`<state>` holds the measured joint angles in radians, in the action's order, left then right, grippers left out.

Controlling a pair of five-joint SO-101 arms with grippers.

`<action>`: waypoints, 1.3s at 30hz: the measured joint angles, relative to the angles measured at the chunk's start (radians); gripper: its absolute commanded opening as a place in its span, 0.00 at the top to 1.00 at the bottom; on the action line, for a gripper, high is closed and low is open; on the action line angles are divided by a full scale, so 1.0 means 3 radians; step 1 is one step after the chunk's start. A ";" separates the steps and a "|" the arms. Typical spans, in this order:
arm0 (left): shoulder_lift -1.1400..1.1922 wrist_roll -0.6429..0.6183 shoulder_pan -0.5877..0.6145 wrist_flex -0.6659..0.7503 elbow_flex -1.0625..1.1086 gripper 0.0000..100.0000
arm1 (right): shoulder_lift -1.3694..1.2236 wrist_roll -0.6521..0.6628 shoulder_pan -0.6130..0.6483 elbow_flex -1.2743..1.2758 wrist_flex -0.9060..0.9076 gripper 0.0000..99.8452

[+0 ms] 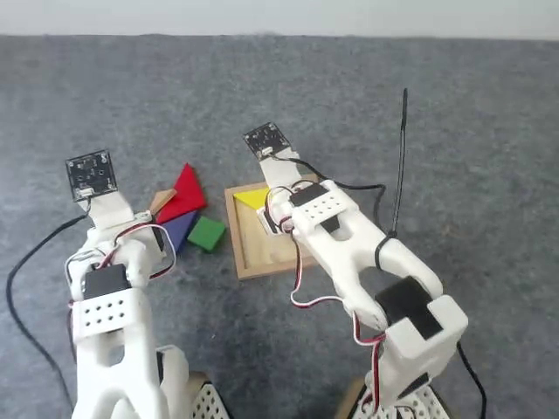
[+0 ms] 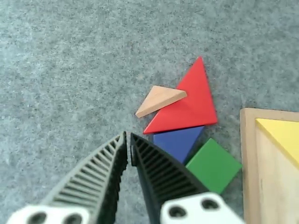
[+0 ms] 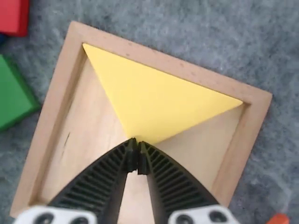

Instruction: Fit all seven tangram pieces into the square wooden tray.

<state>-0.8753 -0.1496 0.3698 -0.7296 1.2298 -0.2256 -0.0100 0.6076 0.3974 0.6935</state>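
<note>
Evidently the first placement is being finished: the yellow triangle (image 3: 154, 102) is lying flat inside the square wooden tray (image 3: 51, 116), its long side against one wall. The right hand (image 3: 134, 142), pressed together and pinching nothing, is being held just at the triangle's apex. Beside the tray, on the grey tabletop (image 2: 70, 56), the red triangle (image 2: 191, 105), blue piece (image 2: 180, 142) and green square (image 2: 214, 165) are lying bunched together, the small tan triangle (image 2: 159, 99) overlapping the red one's edge. The left hand (image 2: 127, 136), pressed together and empty, is being held near the blue piece. Judging by this, a loose piece is being lined up next; the hand would need spreading and lowering over one piece's edges.
</note>
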 measured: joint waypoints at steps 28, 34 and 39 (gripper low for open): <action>0.0000 0.0000 0.0000 0.0000 0.0000 0.98 | 0.0726 0.0189 -0.0527 0.0568 0.0210 0.80; 0.0000 0.0000 0.0000 0.0000 0.0000 0.98 | -0.0026 0.0194 -0.0542 -0.0077 0.0435 0.81; 0.0000 0.0000 0.0000 0.0000 0.0000 0.98 | -0.0159 0.0210 -0.0552 -0.0343 0.0736 1.00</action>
<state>-0.8753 -0.1496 0.3698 -0.7296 1.2298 -0.2731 0.0529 0.4419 0.2946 0.9145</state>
